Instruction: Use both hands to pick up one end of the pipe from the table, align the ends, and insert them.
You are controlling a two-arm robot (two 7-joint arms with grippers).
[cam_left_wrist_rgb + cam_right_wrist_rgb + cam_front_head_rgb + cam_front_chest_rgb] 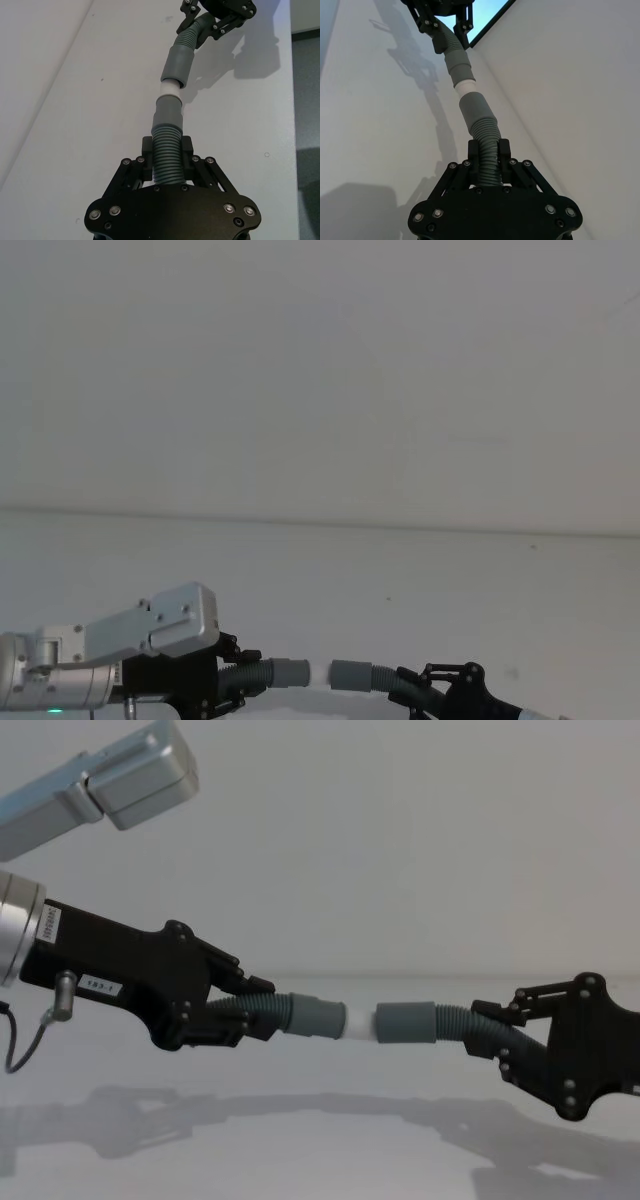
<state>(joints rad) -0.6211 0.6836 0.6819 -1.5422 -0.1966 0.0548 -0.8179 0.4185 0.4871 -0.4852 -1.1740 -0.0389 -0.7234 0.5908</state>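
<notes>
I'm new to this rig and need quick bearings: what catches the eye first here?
Two dark-grey hose pieces meet end to end above the white table. The left gripper holds the piece with the white tip; the right gripper holds the piece with the wider grey cuff, the tip at its mouth.

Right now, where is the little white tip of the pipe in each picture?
Head view: white tip, near the bottom edge, between the two grey cuffs.
Left wrist view: tip, upper middle, beyond the left claw.
Right wrist view: tip, upper middle, beyond the right claw.
Chest view: tip, centre.
Shared landmark: the wide cuff it is meeting.
</notes>
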